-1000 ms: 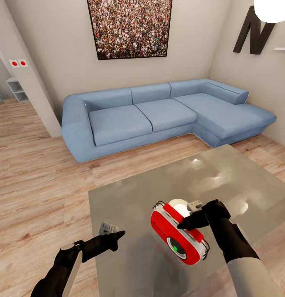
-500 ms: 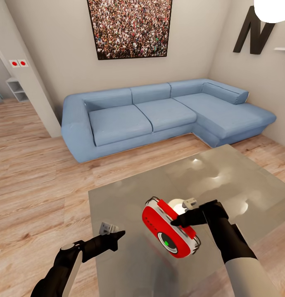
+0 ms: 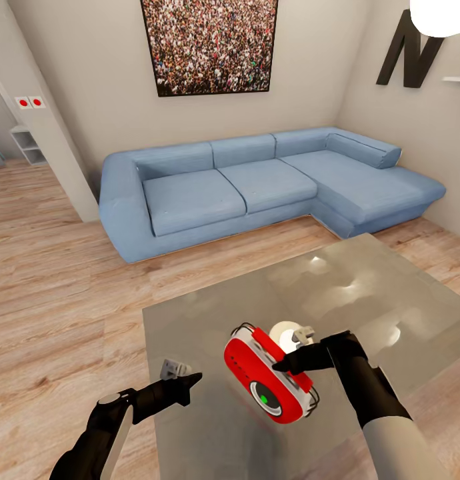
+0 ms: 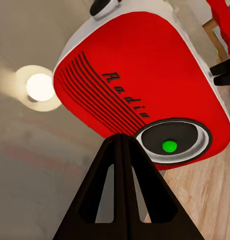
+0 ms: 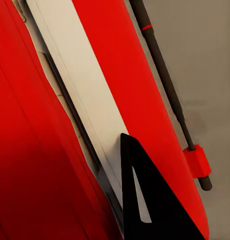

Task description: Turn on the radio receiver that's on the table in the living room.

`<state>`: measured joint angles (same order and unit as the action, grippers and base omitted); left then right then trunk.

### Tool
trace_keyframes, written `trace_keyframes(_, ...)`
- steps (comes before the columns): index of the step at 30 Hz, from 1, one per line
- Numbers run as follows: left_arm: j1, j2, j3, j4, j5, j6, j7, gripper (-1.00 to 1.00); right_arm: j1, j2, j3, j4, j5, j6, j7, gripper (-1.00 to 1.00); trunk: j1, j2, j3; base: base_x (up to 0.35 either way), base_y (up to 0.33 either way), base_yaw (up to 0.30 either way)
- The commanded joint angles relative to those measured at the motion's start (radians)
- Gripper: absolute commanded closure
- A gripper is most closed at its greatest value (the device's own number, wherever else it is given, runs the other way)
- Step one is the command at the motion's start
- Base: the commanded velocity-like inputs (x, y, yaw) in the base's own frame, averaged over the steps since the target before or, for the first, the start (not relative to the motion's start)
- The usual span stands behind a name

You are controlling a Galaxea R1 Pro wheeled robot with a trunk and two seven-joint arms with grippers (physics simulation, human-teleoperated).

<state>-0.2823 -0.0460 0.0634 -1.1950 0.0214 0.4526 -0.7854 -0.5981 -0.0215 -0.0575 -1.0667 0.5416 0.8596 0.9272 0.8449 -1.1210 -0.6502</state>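
Note:
The red radio receiver [image 3: 267, 383] with white trim and a green-centred dial is held tilted above the glossy grey table [image 3: 363, 293], near its front. My right gripper [image 3: 278, 365] is shut on the radio's red handle and holds the radio by it. In the right wrist view the right gripper [image 5: 126, 137] grips that handle beside the thin antenna [image 5: 167, 85]. My left gripper [image 3: 195, 379] is shut and points at the radio from the left, a short gap away. The left wrist view has the left gripper [image 4: 122, 137] just short of the radio's face [image 4: 140, 85].
A blue L-shaped sofa [image 3: 257, 187] stands beyond the table, under a framed crowd photo [image 3: 210, 43]. Light wood floor [image 3: 57, 293] lies left of the table. A wall corner [image 3: 50, 153] juts out at the far left. A white pendant lamp [image 3: 443, 17] hangs at the upper right.
The radio has been carried left above the table top, with my right gripper moving left along with it. The left arm has stayed put.

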Motion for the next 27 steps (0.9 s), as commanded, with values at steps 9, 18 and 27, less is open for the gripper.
trace_keyframes(9,0.000,0.000,0.000,0.000,0.000,0.000,0.000,1.00,0.000,0.001,-0.001,0.032,-0.009,-0.001,-0.037,1.00,0.000,0.000,0.000,0.000,0.000,0.000)
trace_keyframes(18,0.000,0.000,0.000,0.000,0.000,0.000,0.000,1.00,0.000,0.003,-0.001,0.060,-0.009,-0.002,-0.059,1.00,0.000,0.000,0.000,0.000,0.000,0.000)
trace_keyframes(27,0.000,0.000,0.000,0.000,0.000,0.000,0.000,1.00,0.000,0.003,-0.002,0.107,-0.012,-0.057,-0.103,1.00,0.000,0.000,0.000,0.000,0.000,0.000)
